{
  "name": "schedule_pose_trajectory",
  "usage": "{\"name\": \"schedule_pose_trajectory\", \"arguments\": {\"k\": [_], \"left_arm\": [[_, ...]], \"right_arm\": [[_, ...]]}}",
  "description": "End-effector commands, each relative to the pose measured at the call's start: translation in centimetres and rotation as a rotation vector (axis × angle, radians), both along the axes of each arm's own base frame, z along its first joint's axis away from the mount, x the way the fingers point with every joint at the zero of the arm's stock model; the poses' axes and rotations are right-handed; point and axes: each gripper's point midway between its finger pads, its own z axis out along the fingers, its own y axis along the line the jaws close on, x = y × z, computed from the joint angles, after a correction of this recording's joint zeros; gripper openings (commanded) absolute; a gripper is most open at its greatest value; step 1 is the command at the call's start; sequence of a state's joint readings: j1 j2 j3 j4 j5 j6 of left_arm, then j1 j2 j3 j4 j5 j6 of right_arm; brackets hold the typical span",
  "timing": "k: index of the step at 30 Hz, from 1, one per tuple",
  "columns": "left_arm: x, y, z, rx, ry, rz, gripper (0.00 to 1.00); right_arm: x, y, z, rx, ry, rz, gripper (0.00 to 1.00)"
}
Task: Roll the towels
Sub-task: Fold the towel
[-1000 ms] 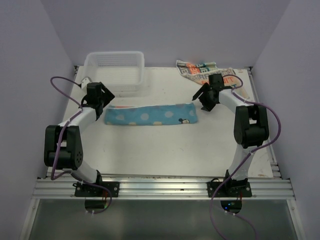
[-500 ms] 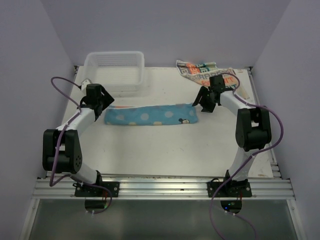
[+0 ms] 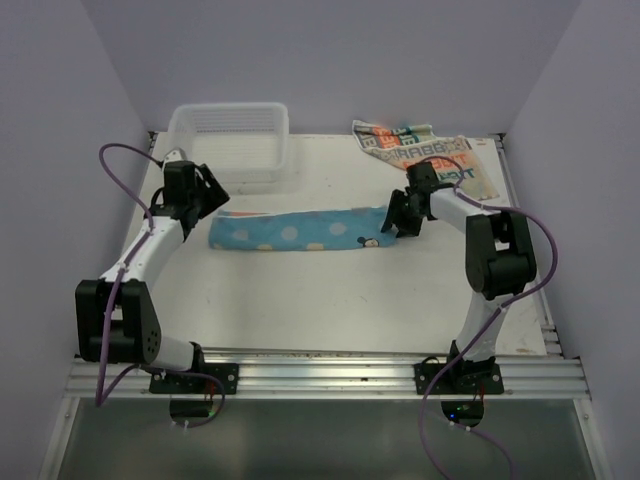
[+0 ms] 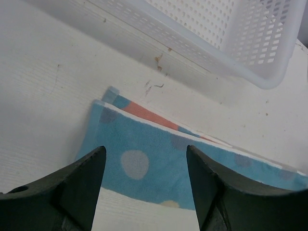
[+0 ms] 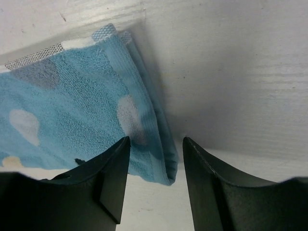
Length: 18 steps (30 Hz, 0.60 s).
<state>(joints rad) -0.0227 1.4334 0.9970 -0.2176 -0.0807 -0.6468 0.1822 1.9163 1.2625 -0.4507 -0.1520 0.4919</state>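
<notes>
Left jaws, right jaws: both parted, empty, above opposite ends of blue towel (image 3: 300, 232).

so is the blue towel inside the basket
No, the blue towel lies flat on the table, apart from the basket.

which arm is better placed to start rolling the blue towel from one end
Right, probably. The right end effector is open and sits low, straddling the short end edge of the blue towel. The left end effector, also open, looks higher above the other end.
</notes>
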Motion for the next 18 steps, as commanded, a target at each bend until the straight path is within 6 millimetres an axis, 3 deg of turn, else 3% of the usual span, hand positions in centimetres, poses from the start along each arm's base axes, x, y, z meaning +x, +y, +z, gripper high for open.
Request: {"name": "schedule_pose_trajectory", "arguments": {"k": [1, 5, 8, 13, 18], "left_arm": [[-0.5, -1.1, 2.2, 0.014, -0.018, -0.095, 0.72], [-1.3, -1.5, 2.8, 0.034, -0.028, -0.152, 0.72], [-1.9, -1.1, 2.6, 0.076, -0.027, -0.17, 0.72], [-2.6, -0.9, 0.6, 0.099, 0.024, -0.19, 0.72], [-1.7, -1.6, -0.9, 0.071, 0.07, -0.213, 0.72]], "right_arm": [[-0.9, -0.4, -1.4, -0.078, 0.024, 0.029, 0.51], [-1.4, -0.3, -2.1, -0.142, 0.037, 0.054, 0.46], [-1.9, 0.0, -2.4, -0.177, 0.056, 0.073, 0.36], [-2.1, -0.9, -2.3, -0.233, 0.066, 0.062, 0.12], [-3.1, -1.9, -1.9, -0.268, 0.069, 0.065, 0.0]]}}
